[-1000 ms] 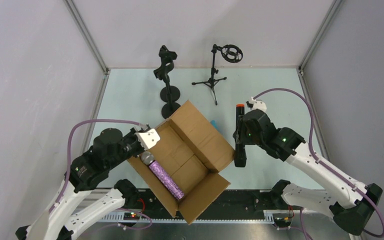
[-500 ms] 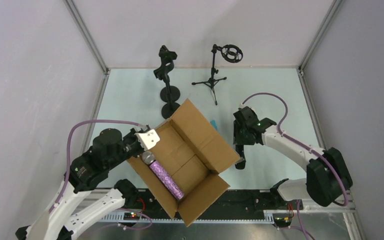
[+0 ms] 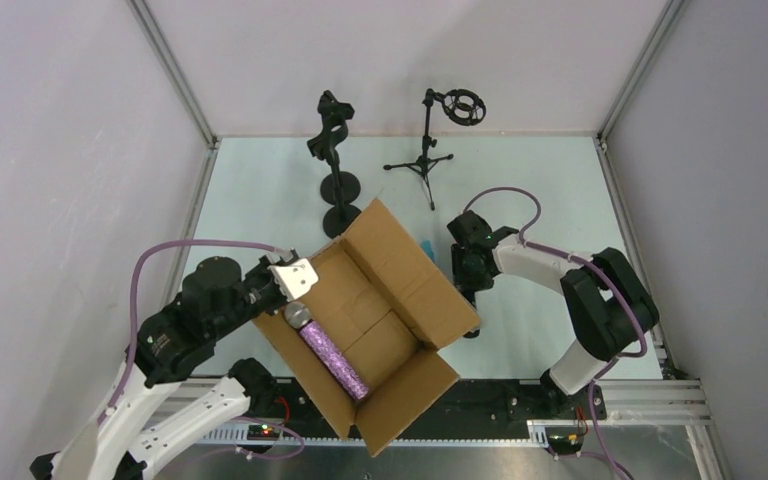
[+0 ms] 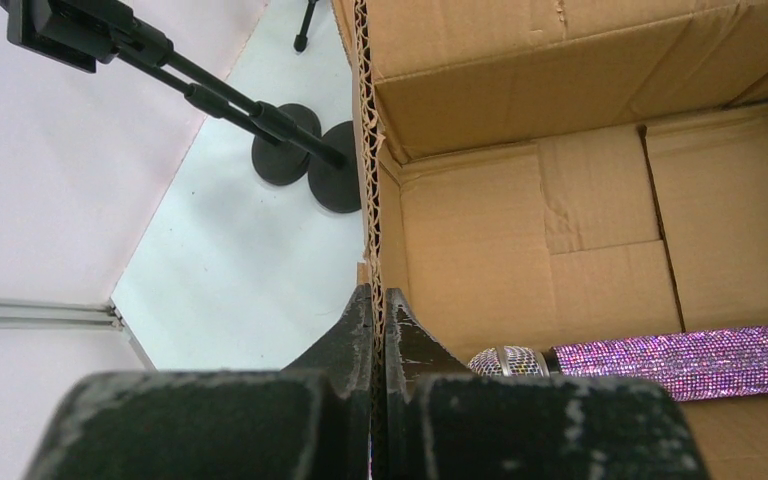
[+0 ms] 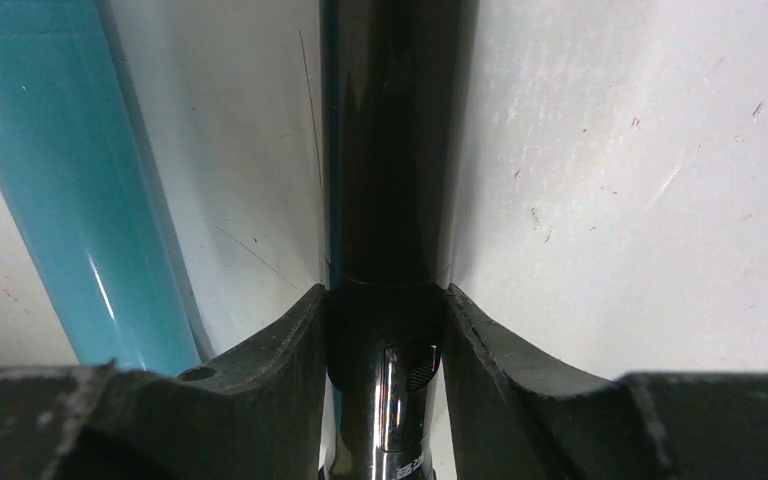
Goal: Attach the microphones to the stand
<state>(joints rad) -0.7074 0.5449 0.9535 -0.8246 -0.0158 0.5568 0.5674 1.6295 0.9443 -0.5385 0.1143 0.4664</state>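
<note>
My right gripper point(image 3: 468, 268) point(image 5: 388, 300) is shut on the black microphone point(image 5: 395, 150) with an orange end, held low over the table just right of the cardboard box point(image 3: 400, 285). The mic's lower end shows in the top view point(image 3: 472, 328). The turquoise microphone point(image 5: 70, 200) lies on the table beside it, a sliver showing by the box point(image 3: 427, 247). The glittery purple microphone point(image 3: 332, 358) point(image 4: 680, 345) lies inside the box. My left gripper point(image 3: 292, 282) point(image 4: 380, 295) is shut on the box's left wall point(image 4: 368, 150).
A black round-base stand point(image 3: 332, 140) point(image 4: 260, 110) with a clip stands at the back, two round bases point(image 3: 340, 200) below it. A tripod stand with a ring mount point(image 3: 430, 150) stands to its right. The box's open flaps spread toward the near edge.
My right arm has folded inward, bringing the black microphone left and down to the table beside the box and the turquoise one. The left arm and the box have not moved.
</note>
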